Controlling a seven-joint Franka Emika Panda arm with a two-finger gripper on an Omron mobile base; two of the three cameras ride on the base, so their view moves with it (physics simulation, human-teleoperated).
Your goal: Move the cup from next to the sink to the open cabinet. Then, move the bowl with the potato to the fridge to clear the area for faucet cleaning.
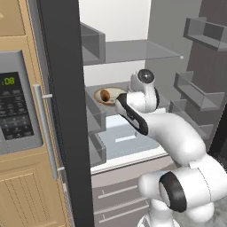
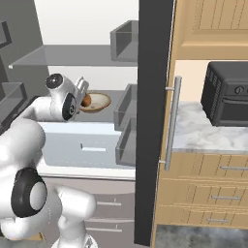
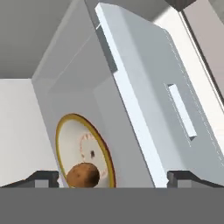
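On the fridge (image 1: pixel 199 53) shelf sits the bowl (image 1: pixel 111 95), rigid and light, the potato (image 1: pixel 104 95) loose inside; its thin rim is where I'd grip. My end effector (image 3: pixel 112 177) stands apart, empty.

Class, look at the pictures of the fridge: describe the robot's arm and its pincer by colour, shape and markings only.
The arm is glossy white, made of rounded tubular segments with black bands and dark round caps at the joints. No cables or lettering show. The pincer ends in two small, dark, blocky fingertips.
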